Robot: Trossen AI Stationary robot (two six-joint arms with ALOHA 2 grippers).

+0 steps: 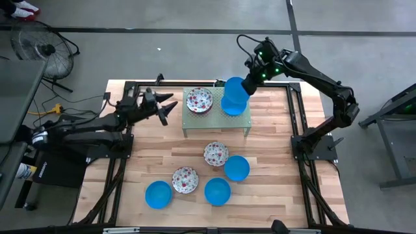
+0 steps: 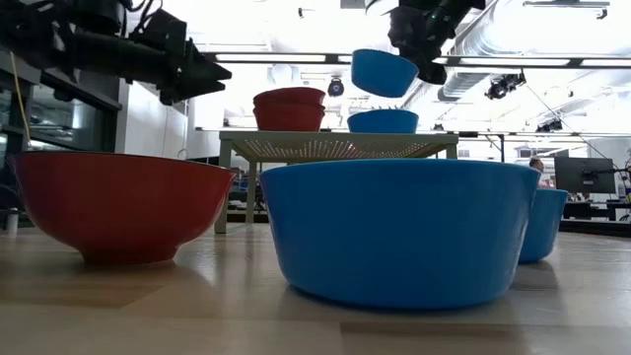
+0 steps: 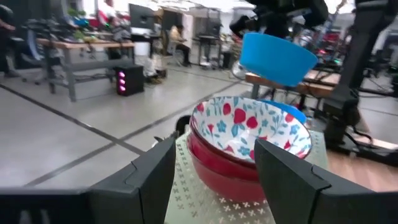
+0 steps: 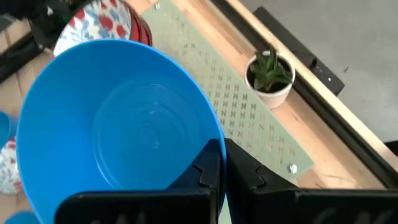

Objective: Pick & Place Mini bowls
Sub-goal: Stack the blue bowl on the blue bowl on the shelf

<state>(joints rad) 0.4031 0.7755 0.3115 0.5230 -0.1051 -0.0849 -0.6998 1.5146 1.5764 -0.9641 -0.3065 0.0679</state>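
The right gripper [image 4: 225,167] is pinched tight on the rim of a blue mini bowl [image 1: 234,90], carrying it tilted in the air above the right end of the green perforated stand [image 1: 216,121]. In the low view this carried bowl hangs clear above another blue bowl [image 2: 383,121] already seated on the stand, so contact is not yet made. The left gripper [image 1: 170,104] hovers just beside the stand's left end, its fingers spread wide and holding nothing, facing the floral stack [image 3: 249,137]. That stack sits on the left half of the stand; the low view shows two bowls nested there, and the left wrist view shows the top one white with red floral print inside. A small potted plant [image 4: 271,76] stands just beyond the stand, near the table's rear edge. On the bare wooden table [image 1: 273,201], in front of the stand, five bowls remain: one floral bowl [image 1: 216,153] nearest the stand, a blue bowl [image 1: 237,168] just beside it, and a front row of blue [image 1: 158,194], floral [image 1: 185,179] and blue [image 1: 217,191]. Judgement: sorting by colour onto the stand appears roughly half complete; the carried bowl needs lowering onto the blue stack, and three blue and two floral bowls are outstanding.
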